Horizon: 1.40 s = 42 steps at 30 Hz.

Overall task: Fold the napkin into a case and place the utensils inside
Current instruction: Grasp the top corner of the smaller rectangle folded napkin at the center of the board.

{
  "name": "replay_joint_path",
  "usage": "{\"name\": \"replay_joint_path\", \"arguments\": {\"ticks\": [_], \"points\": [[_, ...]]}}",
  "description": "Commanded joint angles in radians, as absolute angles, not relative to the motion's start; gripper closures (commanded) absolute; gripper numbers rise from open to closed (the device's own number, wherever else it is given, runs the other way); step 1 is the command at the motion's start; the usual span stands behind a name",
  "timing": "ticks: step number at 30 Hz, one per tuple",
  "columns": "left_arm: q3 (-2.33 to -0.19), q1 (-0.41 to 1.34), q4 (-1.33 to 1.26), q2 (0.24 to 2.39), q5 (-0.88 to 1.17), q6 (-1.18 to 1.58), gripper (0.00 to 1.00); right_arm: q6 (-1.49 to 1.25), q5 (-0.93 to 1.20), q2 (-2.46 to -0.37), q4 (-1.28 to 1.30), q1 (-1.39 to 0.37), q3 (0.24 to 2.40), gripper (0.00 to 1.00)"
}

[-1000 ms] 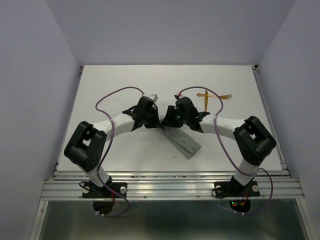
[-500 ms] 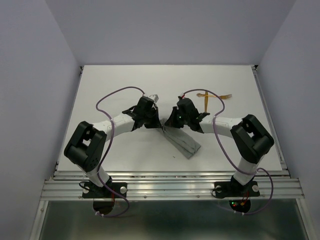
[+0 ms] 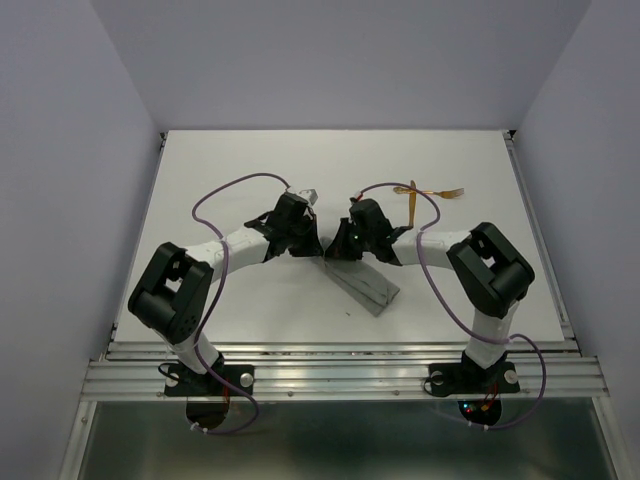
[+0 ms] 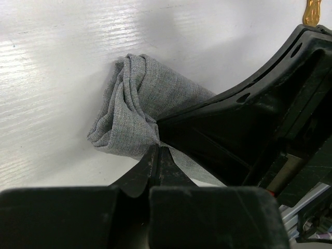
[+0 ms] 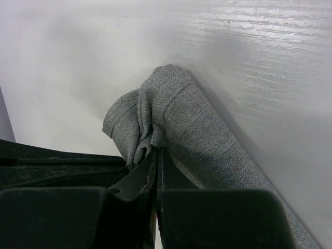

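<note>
The left gripper (image 4: 158, 149) and right gripper (image 5: 155, 151) are each clamping, jaws closed, the far end of the folded mid-grey cloth napkin (image 3: 368, 286), which is lying centrally, extending diagonally toward the near right.

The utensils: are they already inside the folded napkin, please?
No, the utensils lie on the table, apart from the napkin.
</note>
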<state>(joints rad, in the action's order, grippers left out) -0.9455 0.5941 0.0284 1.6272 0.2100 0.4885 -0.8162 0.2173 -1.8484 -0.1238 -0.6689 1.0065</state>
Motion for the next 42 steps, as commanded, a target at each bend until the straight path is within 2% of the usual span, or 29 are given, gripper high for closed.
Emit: {"name": "replay_joint_path", "arguments": {"ticks": [1, 12, 27, 32, 42], "points": [[-0.976, 0.597, 0.025, 1.609, 0.229, 0.469, 1.00, -0.830, 0.230, -1.847, -0.187, -0.667, 1.045, 0.99], [-0.976, 0.597, 0.032, 1.609, 0.218, 0.466, 1.00, -0.827, 0.169, -1.747, -0.213, -0.667, 0.994, 0.99], [-0.977, 0.597, 0.031, 1.611, 0.222, 0.465, 1.00, -0.847, 0.270, -1.917, -0.253, -0.676, 1.049, 0.99], [-0.983, 0.597, 0.031, 1.615, 0.222, 0.463, 1.00, -0.865, 0.246, -1.977, -0.218, -0.676, 1.072, 0.99], [-0.966, 0.591, 0.034, 1.614, 0.199, 0.460, 1.00, -0.856, 0.221, -1.809, -0.230, -0.676, 1.017, 0.99]]}}
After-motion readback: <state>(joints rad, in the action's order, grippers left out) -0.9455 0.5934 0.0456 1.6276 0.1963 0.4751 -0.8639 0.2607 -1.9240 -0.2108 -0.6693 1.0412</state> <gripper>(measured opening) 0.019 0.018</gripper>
